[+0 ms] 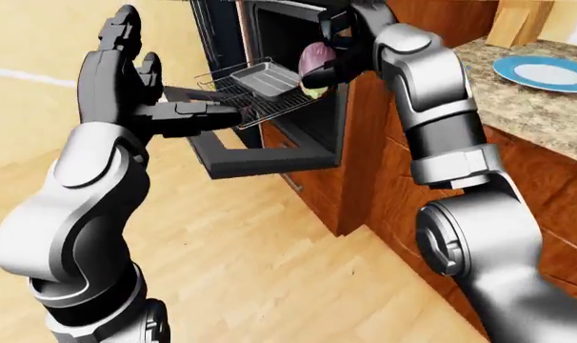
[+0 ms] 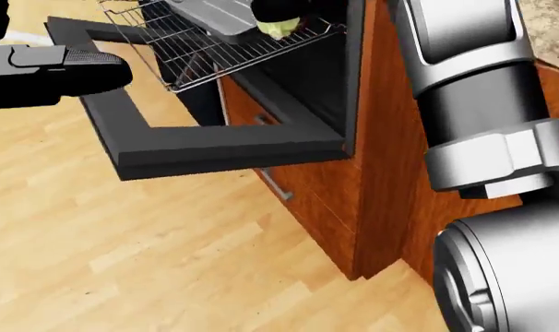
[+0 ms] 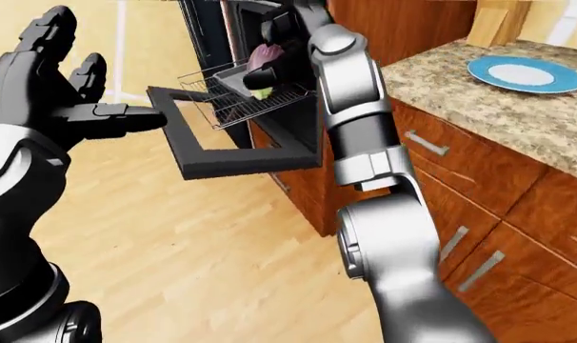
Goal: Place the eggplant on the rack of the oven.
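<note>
The wooden floor (image 2: pixel 169 263) is seen across the lower left of every view; the cabinet run (image 3: pixel 479 214), topped by a granite counter (image 3: pixel 479 93), is seen along the right of the right-eye view. The oven (image 1: pixel 279 43) is shown with its door (image 2: pixel 206 149) lowered and its rack (image 2: pixel 206 48) drawn out over that door. A grey baking tray (image 1: pixel 264 77) is carried near the rack's inner right corner. A blue plate (image 3: pixel 520 73) is seen near the counter's far edge, beside a wooden block (image 3: pixel 492 25) at the top of the view. The right hand (image 1: pixel 329 44) is raised over the rack's right edge, its fingers clenched about the eggplant (image 1: pixel 312 63); the purple fruit is held with its green stem end downward, just beside the tray, and contact with the rack cannot be told. The left hand (image 3: pixel 55 86) is held well apart at the left, fingers released and spread, one digit pointed toward the door.
</note>
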Available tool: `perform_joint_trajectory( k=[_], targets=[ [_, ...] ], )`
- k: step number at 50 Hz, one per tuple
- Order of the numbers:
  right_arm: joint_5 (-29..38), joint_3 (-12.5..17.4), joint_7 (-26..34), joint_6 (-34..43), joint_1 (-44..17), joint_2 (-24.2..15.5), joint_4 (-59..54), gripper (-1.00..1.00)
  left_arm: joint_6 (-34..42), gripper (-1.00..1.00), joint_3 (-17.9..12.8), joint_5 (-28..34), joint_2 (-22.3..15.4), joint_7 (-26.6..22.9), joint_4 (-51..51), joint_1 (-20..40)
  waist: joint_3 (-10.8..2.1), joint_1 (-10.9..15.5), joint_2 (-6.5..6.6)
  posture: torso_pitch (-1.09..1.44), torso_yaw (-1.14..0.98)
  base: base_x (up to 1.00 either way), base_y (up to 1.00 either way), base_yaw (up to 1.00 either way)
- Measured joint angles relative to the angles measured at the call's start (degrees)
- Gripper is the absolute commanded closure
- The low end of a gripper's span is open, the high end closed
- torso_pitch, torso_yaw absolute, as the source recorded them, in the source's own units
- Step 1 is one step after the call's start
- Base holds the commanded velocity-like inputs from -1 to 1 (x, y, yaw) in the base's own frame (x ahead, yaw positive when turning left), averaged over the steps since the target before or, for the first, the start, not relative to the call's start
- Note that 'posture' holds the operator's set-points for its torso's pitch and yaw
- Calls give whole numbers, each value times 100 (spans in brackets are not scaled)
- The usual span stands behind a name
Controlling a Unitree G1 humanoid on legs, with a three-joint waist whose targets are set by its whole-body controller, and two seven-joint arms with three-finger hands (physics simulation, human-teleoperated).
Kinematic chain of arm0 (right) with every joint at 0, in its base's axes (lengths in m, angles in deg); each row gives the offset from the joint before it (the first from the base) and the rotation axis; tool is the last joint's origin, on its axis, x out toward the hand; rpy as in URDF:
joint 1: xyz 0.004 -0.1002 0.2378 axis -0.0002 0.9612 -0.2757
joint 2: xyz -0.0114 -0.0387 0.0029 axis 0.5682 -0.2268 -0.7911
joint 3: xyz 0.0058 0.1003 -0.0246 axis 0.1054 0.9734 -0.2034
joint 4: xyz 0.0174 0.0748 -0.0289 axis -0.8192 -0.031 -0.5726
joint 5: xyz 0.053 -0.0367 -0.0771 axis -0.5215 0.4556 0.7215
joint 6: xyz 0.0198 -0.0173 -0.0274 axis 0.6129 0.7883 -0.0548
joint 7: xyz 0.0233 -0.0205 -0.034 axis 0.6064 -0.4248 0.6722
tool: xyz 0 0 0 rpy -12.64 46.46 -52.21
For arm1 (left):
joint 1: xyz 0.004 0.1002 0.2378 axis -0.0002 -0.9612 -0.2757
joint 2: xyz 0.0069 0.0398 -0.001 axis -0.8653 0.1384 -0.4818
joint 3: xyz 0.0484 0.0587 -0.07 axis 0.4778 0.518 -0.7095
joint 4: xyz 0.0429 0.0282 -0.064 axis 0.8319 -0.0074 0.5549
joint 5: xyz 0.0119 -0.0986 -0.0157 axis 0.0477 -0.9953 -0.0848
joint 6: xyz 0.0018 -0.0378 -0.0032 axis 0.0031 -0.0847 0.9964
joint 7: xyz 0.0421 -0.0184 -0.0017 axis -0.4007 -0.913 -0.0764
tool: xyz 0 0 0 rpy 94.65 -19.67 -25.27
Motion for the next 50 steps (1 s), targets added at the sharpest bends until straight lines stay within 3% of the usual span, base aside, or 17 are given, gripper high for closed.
perform_joint_trajectory(
  k=[6,7,8,11,13,20,23,27,33,37,39,42,45,47,50],
  targets=[
    [7,4,-10,-4,4,11,59,100,-2,-100,-11,-4,-9,-4,-7,13,0,13,428,0,0,-16,0,100],
    [3,-2,-12,-16,-2,36,93,100,2,-100,-33,0,-27,2,-14,12,-12,53,431,0,0,-16,0,100],
    [-6,-18,-10,-35,26,71,129,100,2,-100,-59,9,-30,10,-6,-13,13,73,360,0,0,-16,0,100],
    [-61,-114,46,-27,111,177,119,100,62,-100,-114,54,-35,49,69,-79,-93,152,276,0,0,-15,0,100],
    [-74,-106,64,-10,122,168,108,100,48,-100,-93,63,-42,49,68,-41,-125,136,154,0,0,-16,0,100],
    [-40,-49,14,-81,77,120,180,100,-37,-100,-70,49,-47,21,43,-21,-3,-3,-206,0,0,-16,0,100],
    [-41,-40,18,-88,87,90,210,100,-43,-100,-55,48,-15,20,20,3,-69,-77,-470,0,0,-16,0,100],
    [9,2,-15,-24,192,55,99,100,32,-100,50,-22,17,-25,50,-58,-75,2,-429,0,0,-15,0,100],
    [4,-15,-4,9,157,60,81,100,-6,-100,-6,3,-6,-7,-1,-4,17,-1,0,0,0,-11,0,94],
    [-36,-59,16,9,8,119,53,100,-19,-100,-88,32,-44,21,-73,15,49,-90,109,0,0,0,0,13],
    [-36,-80,6,-26,-69,111,103,100,-37,-100,-105,48,-46,35,-59,43,41,-145,227,0,0,0,0,0],
    [-35,-44,-39,-61,-35,115,91,100,-6,-100,-76,44,-27,30,29,-43,96,-173,20,0,0,0,0,0],
    [-30,-26,-92,-35,-36,88,-29,100,37,-100,-59,40,-19,25,61,-71,107,-199,-106,0,0,0,0,0],
    [-36,5,-128,-7,-24,65,-62,100,36,-100,-38,40,-13,19,46,-62,120,-181,-152,0,0,0,0,0],
    [-43,29,-177,15,-2,37,-70,100,-7,-100,0,38,-6,-3,49,-53,114,-139,-118,0,0,0,0,0]
  ],
)
